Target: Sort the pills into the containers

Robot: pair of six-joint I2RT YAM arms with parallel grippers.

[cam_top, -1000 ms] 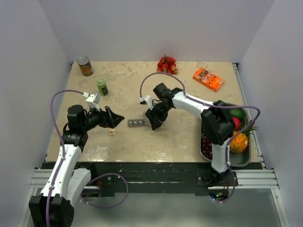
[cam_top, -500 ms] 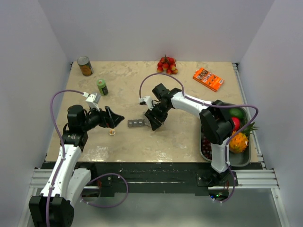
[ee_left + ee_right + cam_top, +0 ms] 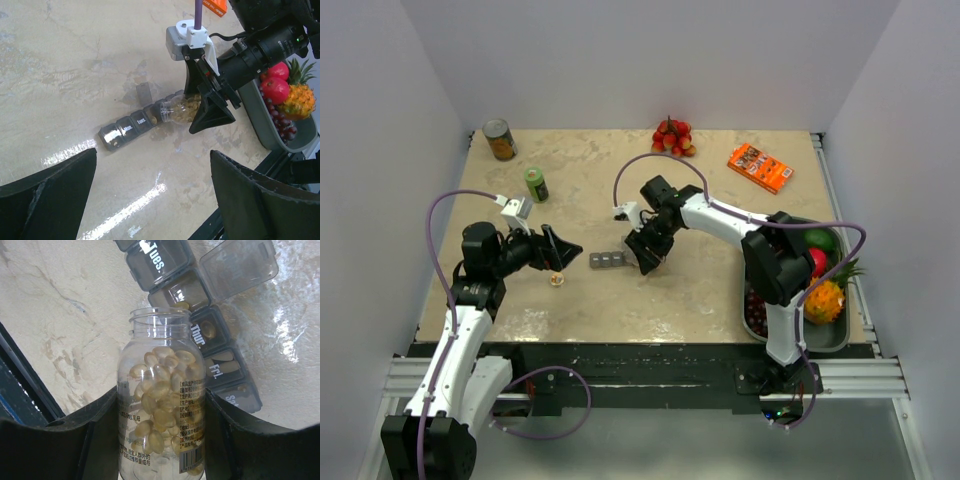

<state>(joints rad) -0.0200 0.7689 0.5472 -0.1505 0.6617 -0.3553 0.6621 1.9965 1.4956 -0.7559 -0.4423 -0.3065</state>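
Left gripper (image 3: pixel 560 250) hangs spread wide and empty near the strip's left end, likely parked clear of the pour. Organiser (image 3: pixel 129 129) lies between the arms; the lid (image 3: pixel 238 264) after Tues stands open with one capsule (image 3: pixel 182 305) inside, and Thur and Fri each show a capsule through shut lids. Right gripper (image 3: pixel 648 250) clamps the bottle (image 3: pixel 161 405), tipped with its mouth aimed at that open cell, probably to shake pills out.

A robot lab: white walls (image 3: pixel 640 60) box in a table (image 3: pixel 710 295) on aluminium rails (image 3: pixel 855 378).
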